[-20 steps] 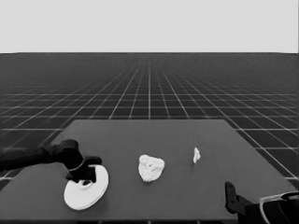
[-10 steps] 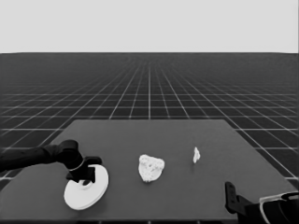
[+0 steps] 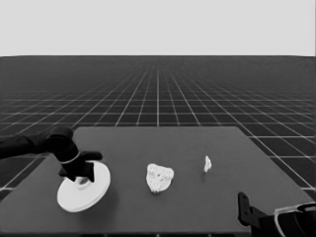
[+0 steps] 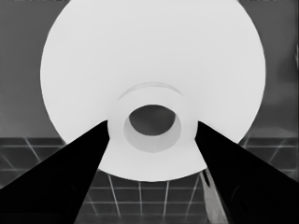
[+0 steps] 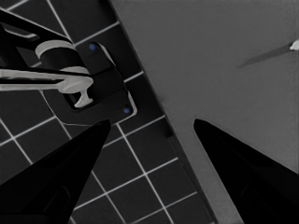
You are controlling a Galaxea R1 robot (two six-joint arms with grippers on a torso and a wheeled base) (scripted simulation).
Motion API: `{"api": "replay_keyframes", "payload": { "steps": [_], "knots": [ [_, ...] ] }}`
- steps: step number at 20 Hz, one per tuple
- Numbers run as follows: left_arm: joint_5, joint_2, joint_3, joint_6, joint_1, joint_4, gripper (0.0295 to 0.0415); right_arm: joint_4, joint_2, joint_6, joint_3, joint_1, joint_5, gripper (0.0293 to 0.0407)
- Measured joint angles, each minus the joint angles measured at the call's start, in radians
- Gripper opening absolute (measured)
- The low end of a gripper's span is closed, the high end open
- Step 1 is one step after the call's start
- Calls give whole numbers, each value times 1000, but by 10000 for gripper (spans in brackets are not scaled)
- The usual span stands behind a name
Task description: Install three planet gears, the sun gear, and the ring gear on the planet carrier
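My left gripper (image 3: 83, 178) is shut on the raised hub of the larger round part (image 3: 74, 197), the ring gear, over the table's left end. The disc hangs tilted, and its shadow falls on the table beside it. In the left wrist view the fingers (image 4: 88, 154) press on both sides of the hub of the larger round part (image 4: 149, 60). At mid-table lies the smaller round part (image 3: 159, 177), the planet carrier, with toothed gears on top; I cannot tell how many. My right gripper (image 3: 244, 210) is parked open at the lower right corner, its fingers (image 5: 233, 154) empty.
A thin white piece (image 3: 207, 164) lies right of the smaller round part and shows again (image 5: 294, 45) in the right wrist view. Dark machinery with blue lights (image 5: 93, 88) sits past the table's edge (image 5: 154, 98).
The left arm has risen and shifted slightly left, carrying the larger round part up with it. The right arm and the other parts have not moved.
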Motion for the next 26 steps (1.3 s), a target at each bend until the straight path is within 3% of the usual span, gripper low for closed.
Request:
{"api": "replay_keyframes", "payload": {
  "steps": [2,3,4,5,7,12,16,26],
  "knots": [
    [1,0,0,0,-2,-2,348,0,0,0,0,0,0,385],
    [45,202,-74,-306,0,19,348,0,0,0,0,0,0,385],
    [61,515,-199,-413,1,20,348,0,0,0,0,0,0,385],
    [55,706,-365,-384,4,18,348,0,0,0,0,0,0,385],
    [40,874,-590,-291,6,16,348,0,0,0,0,0,0,385],
    [31,956,-735,-222,8,14,348,0,0,0,0,0,0,385],
    [5,973,-791,-188,94,95,348,0,0,0,0,0,0,385],
    [0,975,-799,-159,112,104,348,0,0,0,0,0,0,385]
  ]
}}
